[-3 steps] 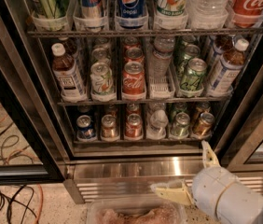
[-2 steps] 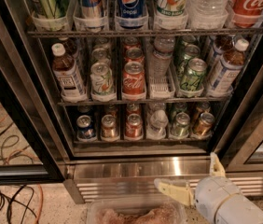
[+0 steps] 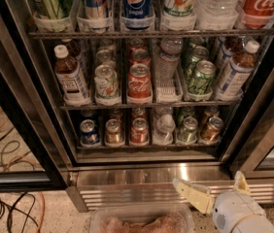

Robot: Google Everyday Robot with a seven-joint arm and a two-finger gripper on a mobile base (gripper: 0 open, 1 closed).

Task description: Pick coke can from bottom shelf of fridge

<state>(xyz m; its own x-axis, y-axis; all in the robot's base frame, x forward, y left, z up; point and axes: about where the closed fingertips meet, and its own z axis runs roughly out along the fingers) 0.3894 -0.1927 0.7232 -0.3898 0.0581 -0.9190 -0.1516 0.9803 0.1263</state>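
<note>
Red coke can (image 3: 139, 130) upright on bottom shelf (image 3: 146, 148) of fridge (image 3: 127, 176), middle lane, front row, centre of frame. Hand (image 3: 207, 179) low at lower right, outside fridge, fingers (image 3: 193, 194) spread wide, gripping nothing. From hand: can up-left and deeper in, well apart; long axis vertical.

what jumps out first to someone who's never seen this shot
The drinks fridge fills the view, its tiers packed with cans and bottles; the red coke can sits mid-row on the bottom shelf. At lower right the gripper hangs in front of the ribbed steel base, fingers spread and holding nothing.
</note>
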